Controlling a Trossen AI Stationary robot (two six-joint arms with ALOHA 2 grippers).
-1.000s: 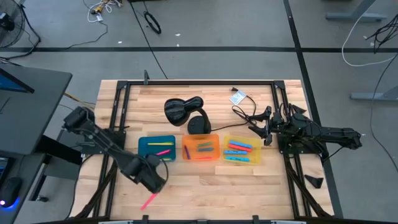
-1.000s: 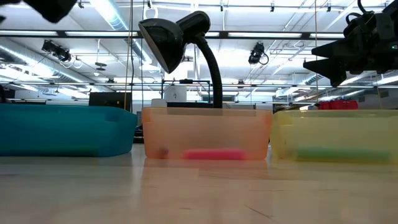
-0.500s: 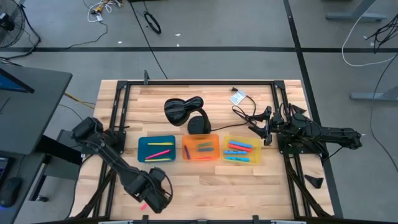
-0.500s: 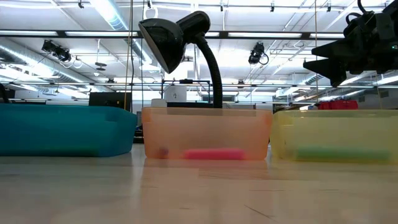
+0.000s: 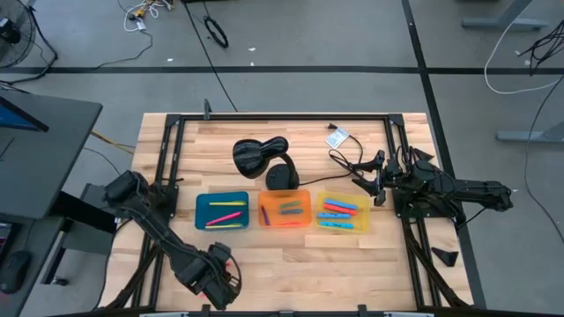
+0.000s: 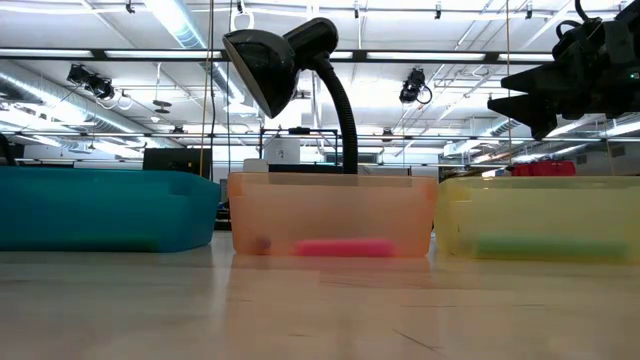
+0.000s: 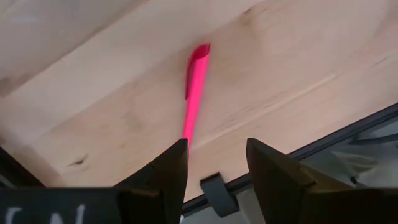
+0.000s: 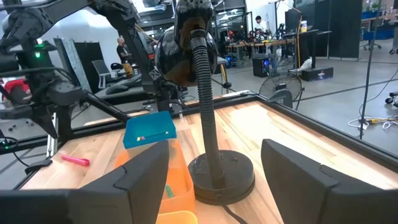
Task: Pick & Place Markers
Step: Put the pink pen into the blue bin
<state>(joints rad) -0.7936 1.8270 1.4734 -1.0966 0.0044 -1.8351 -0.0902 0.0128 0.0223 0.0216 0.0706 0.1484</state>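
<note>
Clearly the loose pink marker (image 7: 194, 87) near the blue tray (image 5: 202, 207) is light, stiff and slick; the left gripper (image 7: 216, 163) hangs released above it, best pinching mid-barrel.

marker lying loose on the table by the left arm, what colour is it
Pink marker; it shows best in the left wrist view.

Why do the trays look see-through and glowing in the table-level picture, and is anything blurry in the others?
Low view: bright ceiling lights behind backlight the orange tray and yellow tray, so markers inside show as soft smudges. Left wrist view: the pink marker on the table is fairly sharp, while the left gripper fingers up close are dark and soft. High view: even light, faint shadows.
</note>
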